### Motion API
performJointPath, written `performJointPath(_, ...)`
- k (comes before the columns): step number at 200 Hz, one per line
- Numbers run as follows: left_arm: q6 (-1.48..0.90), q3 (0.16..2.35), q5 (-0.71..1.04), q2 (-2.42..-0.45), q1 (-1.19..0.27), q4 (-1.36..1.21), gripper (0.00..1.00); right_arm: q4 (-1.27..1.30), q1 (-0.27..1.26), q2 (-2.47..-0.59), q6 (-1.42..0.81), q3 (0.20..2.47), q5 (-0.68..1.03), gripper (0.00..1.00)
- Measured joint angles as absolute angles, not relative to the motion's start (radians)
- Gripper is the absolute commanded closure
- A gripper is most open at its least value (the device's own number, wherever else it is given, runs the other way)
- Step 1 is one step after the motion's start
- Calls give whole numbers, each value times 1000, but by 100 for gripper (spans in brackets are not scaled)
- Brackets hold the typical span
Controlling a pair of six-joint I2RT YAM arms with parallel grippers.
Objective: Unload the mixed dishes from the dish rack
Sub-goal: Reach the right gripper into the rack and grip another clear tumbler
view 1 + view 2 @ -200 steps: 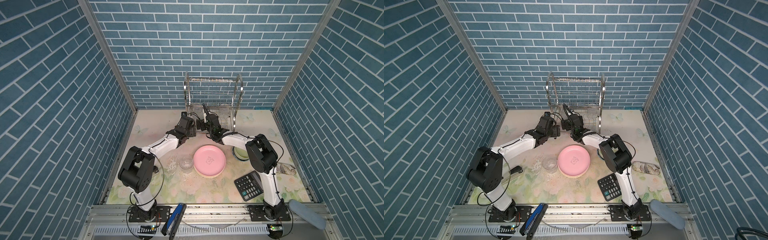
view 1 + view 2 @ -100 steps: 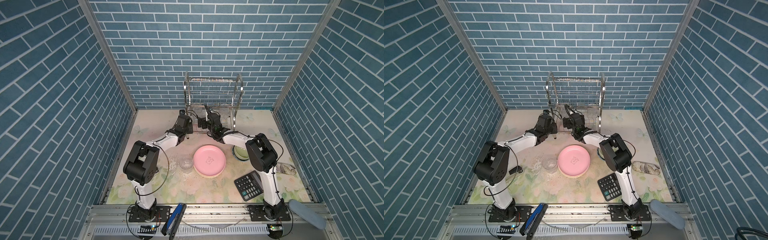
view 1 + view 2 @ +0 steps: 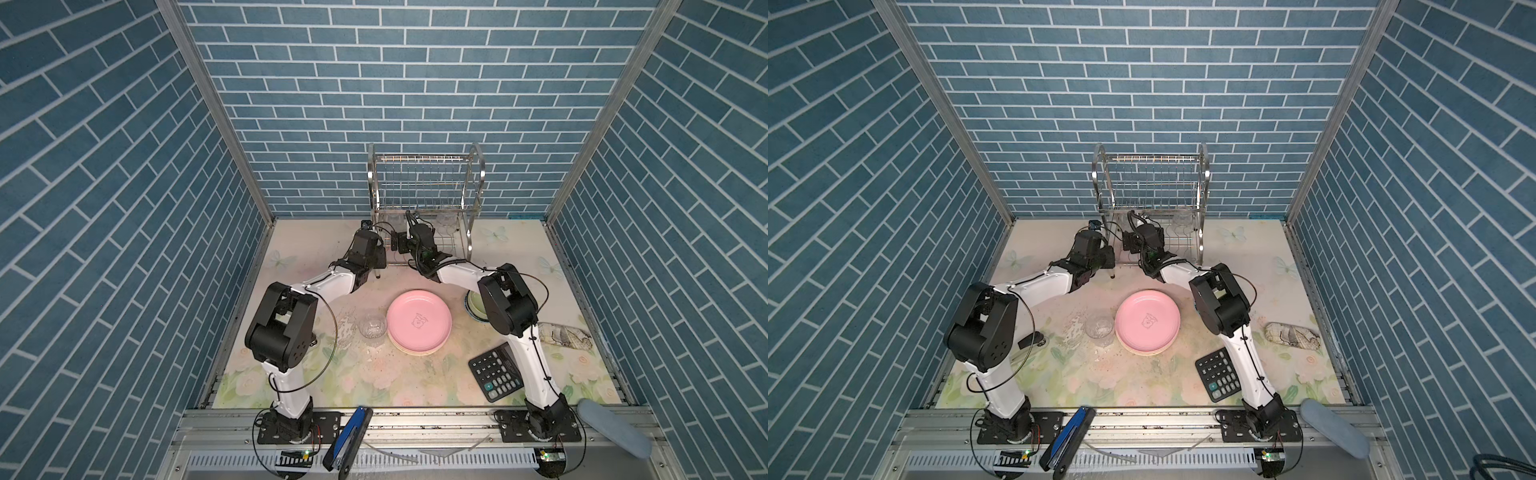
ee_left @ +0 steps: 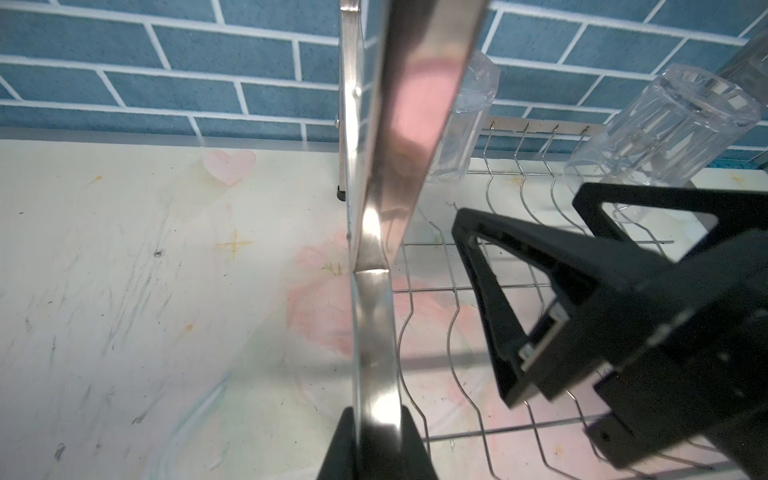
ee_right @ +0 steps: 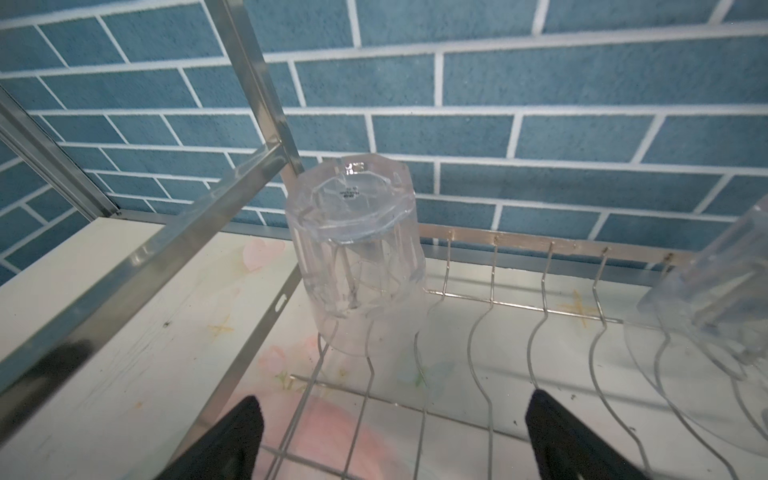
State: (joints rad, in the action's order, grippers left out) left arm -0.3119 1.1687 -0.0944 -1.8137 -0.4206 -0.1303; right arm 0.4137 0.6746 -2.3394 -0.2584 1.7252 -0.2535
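In both top views the dish rack stood at the back of the surface, its upper tier bare. In the left wrist view the left fingers seemingly clamped the rack's side frame. In the right wrist view the right fingers gaped wide, an upturned glass ahead between them on the lower tier, axis near upright, nearer them than the left pair.

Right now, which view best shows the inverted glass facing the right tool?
Right wrist view: the inverted glass sits whole and centred, base up, on the dish rack wires. The left wrist view shows it half hidden behind the rack's side frame. In both top views it is too faint to pick out.
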Motion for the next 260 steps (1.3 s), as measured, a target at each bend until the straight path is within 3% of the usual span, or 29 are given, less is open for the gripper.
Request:
performJointPath(156,-364,1075,-51,-1698,-437,-109,100,292,661,-2641,-265,2221,-276,1)
performJointPath(260,-373,1060,-50,-1694,-451,-80,100,140,640,-2720,-265,2328,-292,1)
